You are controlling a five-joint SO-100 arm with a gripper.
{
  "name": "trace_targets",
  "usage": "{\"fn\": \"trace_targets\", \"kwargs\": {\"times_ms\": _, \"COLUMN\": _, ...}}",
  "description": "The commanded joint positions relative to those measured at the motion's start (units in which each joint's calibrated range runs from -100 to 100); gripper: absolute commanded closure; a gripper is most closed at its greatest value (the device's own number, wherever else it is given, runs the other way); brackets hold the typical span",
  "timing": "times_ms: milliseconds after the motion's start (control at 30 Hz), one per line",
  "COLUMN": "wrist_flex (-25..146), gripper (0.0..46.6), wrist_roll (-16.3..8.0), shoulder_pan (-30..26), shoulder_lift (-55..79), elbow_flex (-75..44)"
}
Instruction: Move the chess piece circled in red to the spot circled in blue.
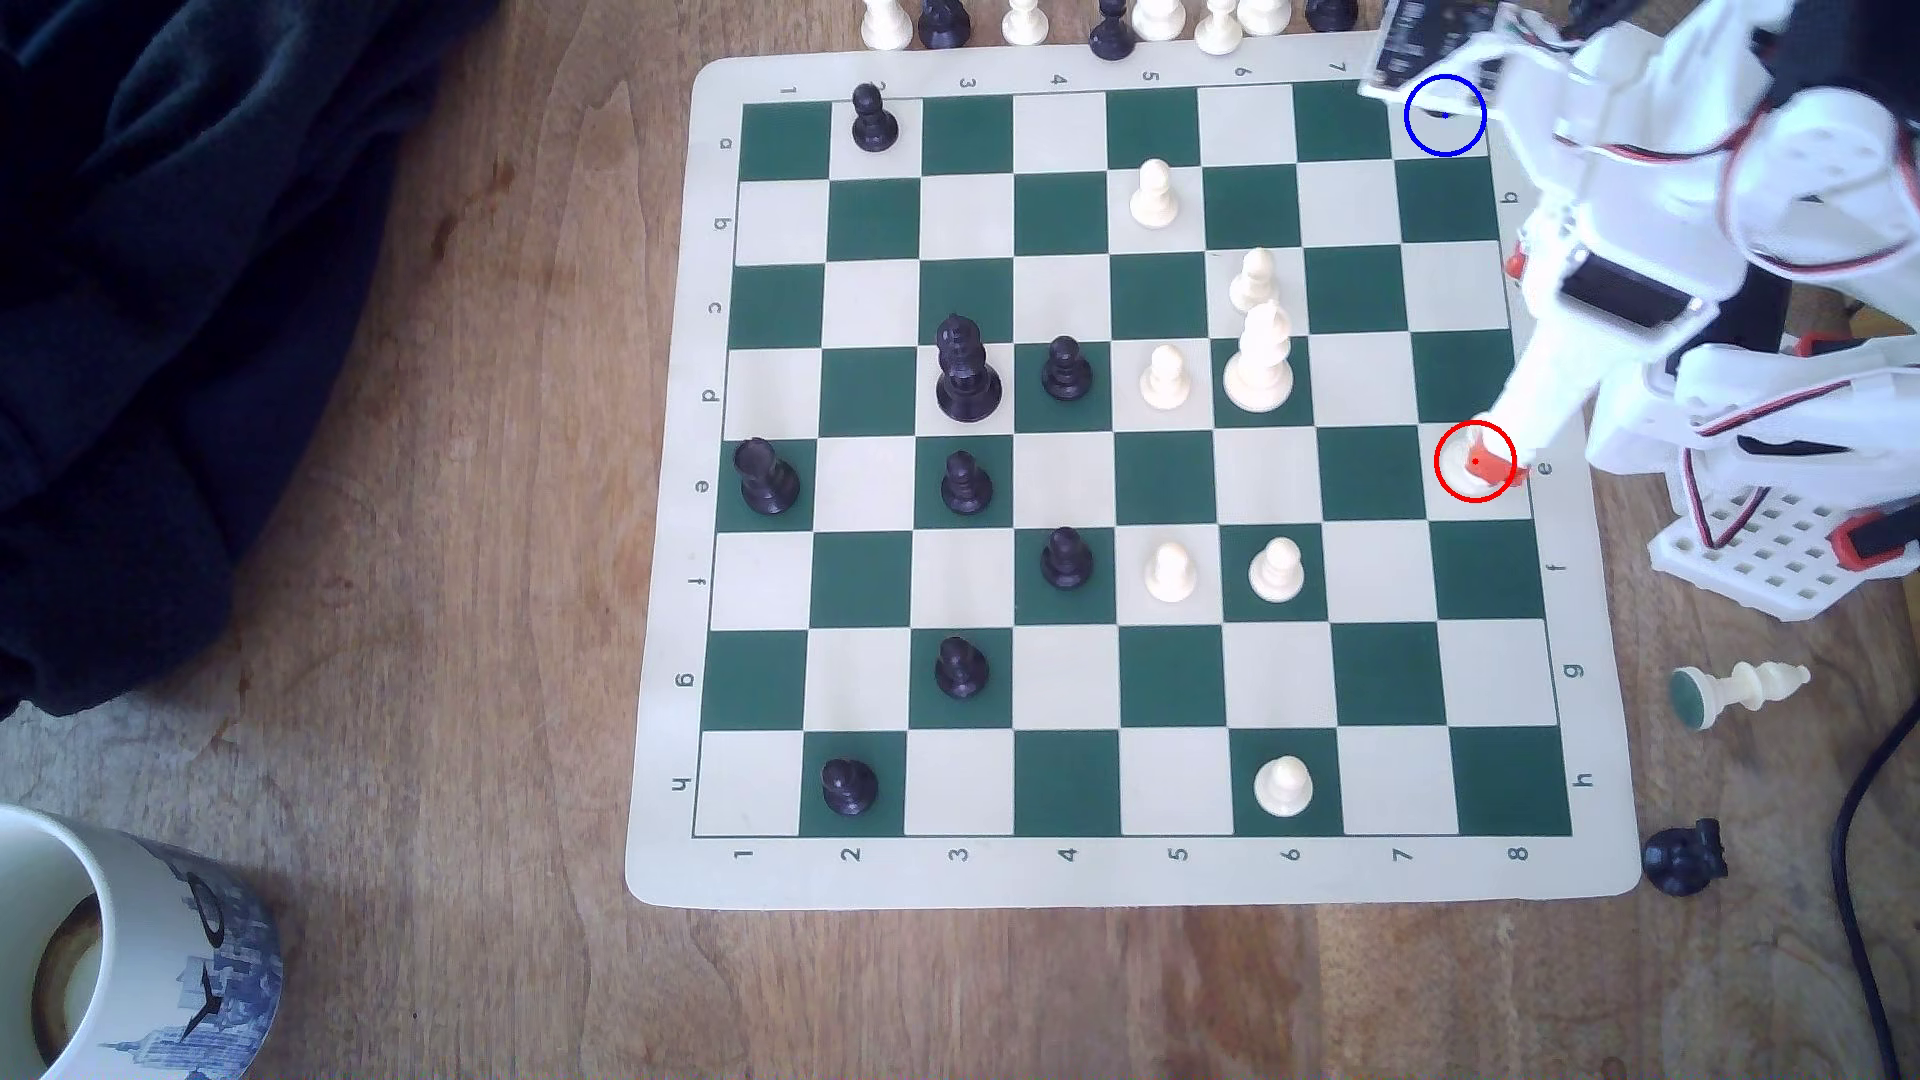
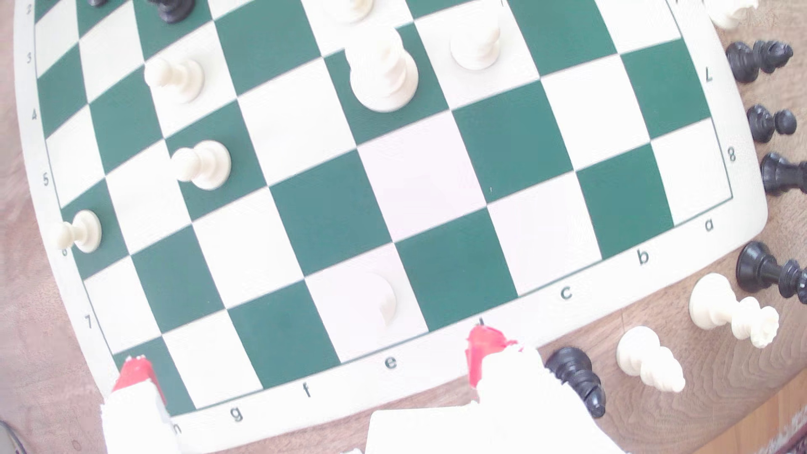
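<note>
above glossy board [image 1: 665, 519], short cup-topped rook [image 2: 382, 301], tool [image 2: 305, 362] spread.

Chessboard [image 1: 1132, 872] and mug [image 1: 135, 955] on wooden table [image 1: 416, 623]

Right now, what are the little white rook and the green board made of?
The rook looks like smooth cream plastic, moulded and slightly glossy. The board looks like a thin, soft vinyl mat: rounded corners, printed squares, lying flat on the wooden table. I can't be sure of either.

White plastic arm [image 1: 1662, 208], red-black-white cables, black servo blocks, claw [image 2: 305, 362] tipped orange-red.
</note>
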Motion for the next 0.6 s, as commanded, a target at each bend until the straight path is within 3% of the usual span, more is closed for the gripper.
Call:
{"fn": "trace_targets", "kwargs": {"times_ms": 0, "wrist_flex": 0.3, "gripper": 6.2, "wrist_roll": 0.2, "shoulder_pan": -1.6, "shoulder_lift": -1.8, "elbow_flex": 0.9}}
{"fn": "trace_targets", "kwargs": {"times_ms": 567, "wrist_flex": -1.3, "gripper": 7.7, "wrist_roll": -0.5, "shoulder_pan": -7.5, "shoulder_lift": 6.5, "elbow_flex": -1.9}}
